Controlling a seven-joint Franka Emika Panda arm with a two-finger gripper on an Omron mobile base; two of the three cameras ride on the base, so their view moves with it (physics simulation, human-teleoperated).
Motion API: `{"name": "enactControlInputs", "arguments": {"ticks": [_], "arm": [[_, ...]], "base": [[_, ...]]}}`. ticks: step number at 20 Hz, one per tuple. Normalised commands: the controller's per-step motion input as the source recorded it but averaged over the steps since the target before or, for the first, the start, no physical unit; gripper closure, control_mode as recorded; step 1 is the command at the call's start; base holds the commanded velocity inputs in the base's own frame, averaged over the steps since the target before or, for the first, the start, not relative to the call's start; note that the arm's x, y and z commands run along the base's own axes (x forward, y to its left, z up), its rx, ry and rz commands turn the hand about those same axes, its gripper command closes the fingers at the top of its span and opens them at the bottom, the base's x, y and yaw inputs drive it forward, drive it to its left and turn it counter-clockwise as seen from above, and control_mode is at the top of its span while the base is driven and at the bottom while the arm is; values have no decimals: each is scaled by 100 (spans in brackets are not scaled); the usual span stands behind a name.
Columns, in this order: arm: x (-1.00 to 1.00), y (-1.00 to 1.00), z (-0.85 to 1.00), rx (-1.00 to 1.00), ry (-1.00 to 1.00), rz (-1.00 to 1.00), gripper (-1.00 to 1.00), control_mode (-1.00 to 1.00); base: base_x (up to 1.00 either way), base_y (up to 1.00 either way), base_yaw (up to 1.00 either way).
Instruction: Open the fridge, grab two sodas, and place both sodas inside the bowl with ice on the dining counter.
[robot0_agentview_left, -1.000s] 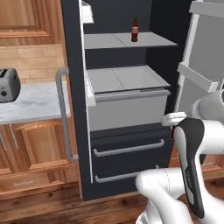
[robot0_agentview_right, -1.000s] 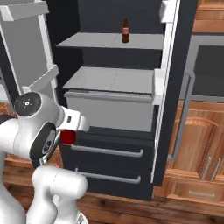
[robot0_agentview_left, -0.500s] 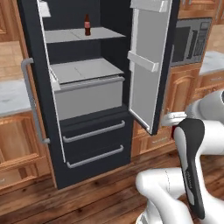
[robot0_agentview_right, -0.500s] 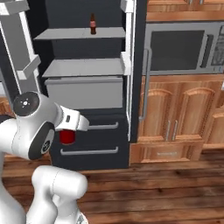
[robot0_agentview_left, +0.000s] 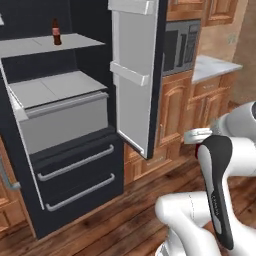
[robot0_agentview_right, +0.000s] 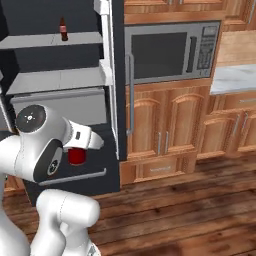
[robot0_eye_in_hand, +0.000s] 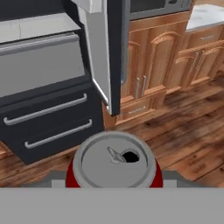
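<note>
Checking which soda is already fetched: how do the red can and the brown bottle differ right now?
The red can sits in the pincer, low beside the arm; the brown bottle stands on an upper shelf of the open fridge. The can is squat with a silver top; the bottle is slim with a red label. Both are upright.

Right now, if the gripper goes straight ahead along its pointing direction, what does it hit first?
The gripper is shut on a red soda can. Straight ahead, it would probably meet the edge of the open fridge door first, though depth is unclear; the wooden cabinets stand just beside that line.
</note>
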Motion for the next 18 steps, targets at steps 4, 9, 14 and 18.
{"name": "enactControlInputs", "arguments": {"ticks": [4, 9, 14, 18], "arm": [[0, 0, 0, 0, 0, 0, 100, 100], [0, 0, 0, 0, 0, 0, 100, 100], [0, 0, 0, 0, 0, 0, 100, 100], [0, 0, 0, 0, 0, 0, 100, 100]], "base": [[-25, 2, -70], [-17, 0, -72], [-14, 0, -73], [-10, 0, -73]]}}
